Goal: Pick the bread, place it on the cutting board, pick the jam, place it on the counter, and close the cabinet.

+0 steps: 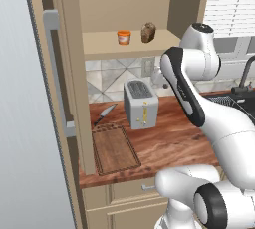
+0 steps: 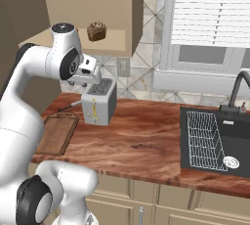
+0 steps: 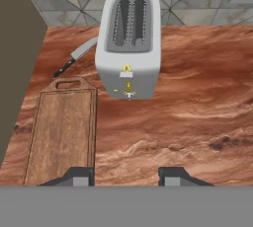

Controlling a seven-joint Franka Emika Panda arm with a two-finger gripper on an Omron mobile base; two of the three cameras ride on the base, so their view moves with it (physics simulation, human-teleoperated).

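The bread point(image 1: 148, 32), a dark-brown lump, sits on the open cabinet's shelf point(image 1: 129, 46) with the orange jam point(image 1: 124, 37) jar to its left; the bread point(image 2: 96, 32) is also in the right base view. The cabinet door point(image 1: 74, 73) stands swung open at the left. The cutting board point(image 1: 115, 149) lies on the counter point(image 1: 169, 138) by the door's foot. My gripper point(image 3: 126, 176) hangs above the counter point(image 3: 188, 122), below the shelf, looking down at the board point(image 3: 59, 127). Its fingers stand apart with nothing between them.
A silver toaster point(image 1: 141, 104) stands behind the board, beyond my hand point(image 2: 90, 77). A knife point(image 3: 74, 58) lies between toaster and door. The dark sink point(image 2: 215, 141) with a faucet point(image 2: 237, 92) is at the right, under a window with blinds.
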